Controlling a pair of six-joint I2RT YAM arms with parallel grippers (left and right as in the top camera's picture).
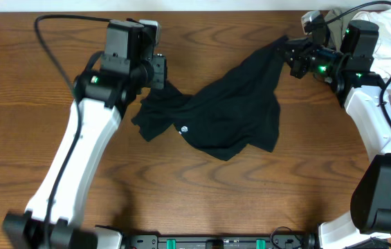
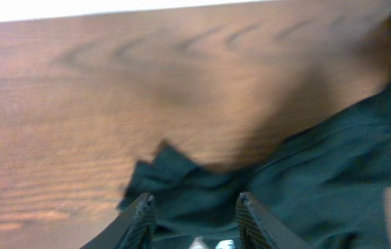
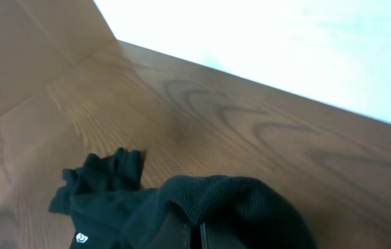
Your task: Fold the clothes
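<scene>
wooden table (image 1: 202, 200) with black shirt (image 1: 230, 111) crumpled at centre. my right pincer (image 1: 293, 59) is clamped on one raised corner; my left pincer (image 2: 194, 200) stands part-way apart over the opposite edge, seemingly gripping nothing. best practice: pinch that edge, draw both ends apart, flatten around the white logo (image 1: 185, 128).

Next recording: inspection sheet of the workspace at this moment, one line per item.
Surface: wooden table, no spills or marks seen.
Job's things: black t-shirt crumpled mid-table, unfolded, white logo facing up.
Clutter: white cloth at the far right corner.
Grippers: left gripper open over the shirt's left edge; right gripper shut on the shirt's far right corner.
Cables: black cable looping over the table's far left; second cable at the far right.
Surroundings: nothing seen.
</scene>
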